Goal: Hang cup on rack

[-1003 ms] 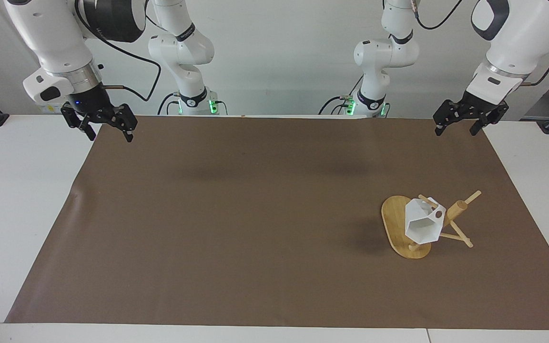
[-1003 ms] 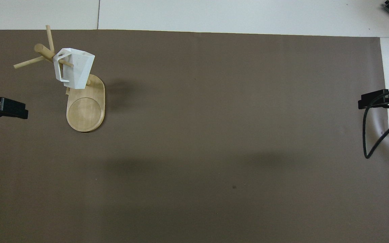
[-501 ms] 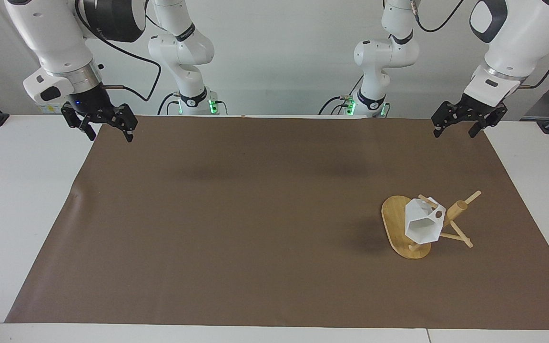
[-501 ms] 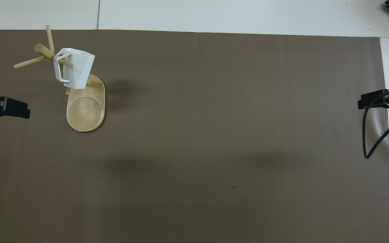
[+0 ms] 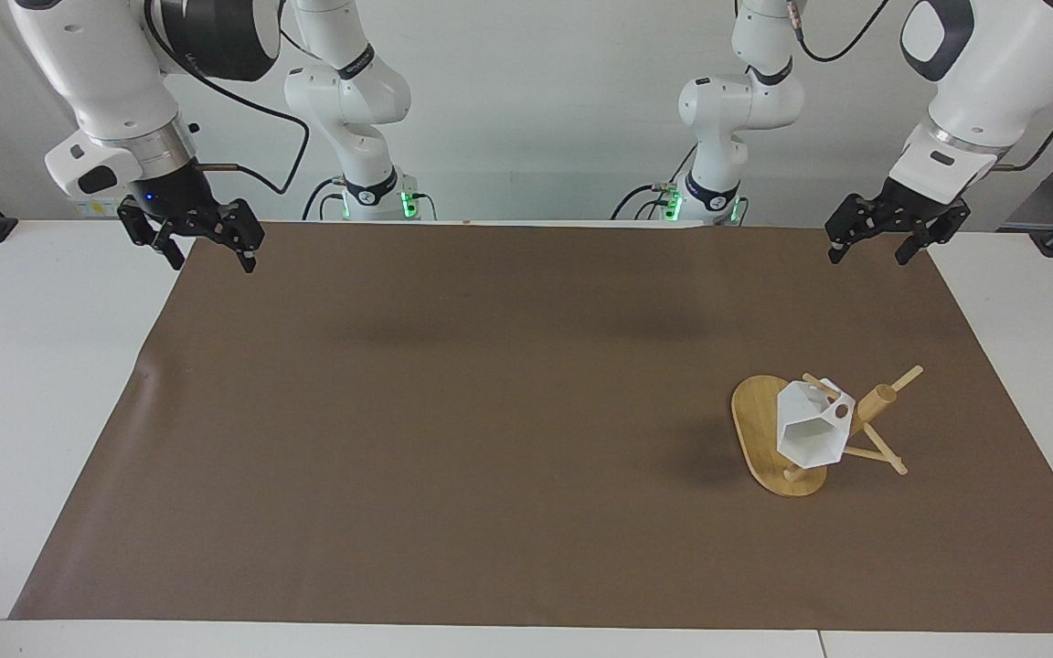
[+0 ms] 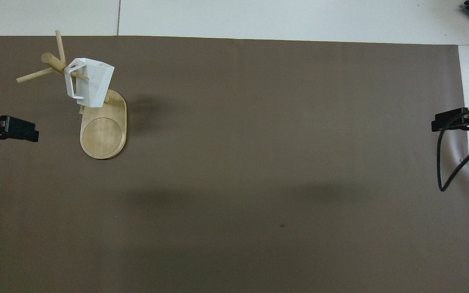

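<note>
The white faceted cup (image 5: 808,435) (image 6: 91,84) hangs by its handle on a peg of the bamboo rack (image 5: 755,429) (image 6: 103,132). The rack stands on the mat toward the left arm's end of the table, in the part farther from the robots. No gripper touches the cup. My left gripper (image 5: 866,257) (image 6: 31,132) hovers open and empty over the mat's edge at the left arm's end. My right gripper (image 5: 213,264) (image 6: 436,124) waits open and empty over the mat's edge at the right arm's end.
A brown mat (image 5: 490,411) covers most of the white table (image 5: 24,384). A black cable (image 6: 448,171) loops down from the right arm over the mat's edge.
The left gripper has drifted slightly toward the middle of the table. The cup, rack and right gripper have not moved.
</note>
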Robot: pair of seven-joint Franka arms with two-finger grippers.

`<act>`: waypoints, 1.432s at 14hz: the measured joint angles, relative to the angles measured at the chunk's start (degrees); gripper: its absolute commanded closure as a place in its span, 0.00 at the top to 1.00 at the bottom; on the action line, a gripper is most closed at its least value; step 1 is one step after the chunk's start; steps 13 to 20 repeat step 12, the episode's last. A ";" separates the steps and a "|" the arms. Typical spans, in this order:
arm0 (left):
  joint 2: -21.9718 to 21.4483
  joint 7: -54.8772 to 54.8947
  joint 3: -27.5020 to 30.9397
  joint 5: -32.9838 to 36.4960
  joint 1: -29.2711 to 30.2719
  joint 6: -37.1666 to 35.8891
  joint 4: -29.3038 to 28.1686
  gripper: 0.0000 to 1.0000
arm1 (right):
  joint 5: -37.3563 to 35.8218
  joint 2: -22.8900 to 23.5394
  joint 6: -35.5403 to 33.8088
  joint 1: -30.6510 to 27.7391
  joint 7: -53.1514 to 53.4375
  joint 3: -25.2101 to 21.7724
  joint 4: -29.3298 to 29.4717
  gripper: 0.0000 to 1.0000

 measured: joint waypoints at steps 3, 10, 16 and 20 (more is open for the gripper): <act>0.00 0.00 0.00 -0.02 0.00 0.00 0.00 1.00 | 0.00 0.00 0.00 0.00 0.00 0.00 0.00 1.00; -0.25 0.02 -0.23 0.01 0.00 -1.31 0.59 1.00 | 0.00 0.00 0.00 0.00 0.00 0.00 0.00 1.00; -0.44 0.05 -0.39 0.02 0.00 -2.02 1.29 1.00 | 0.00 0.00 0.00 0.00 0.00 0.00 0.00 1.00; -0.44 0.05 -0.39 0.02 0.00 -2.02 1.29 1.00 | 0.00 0.00 0.00 0.00 0.00 0.00 0.00 1.00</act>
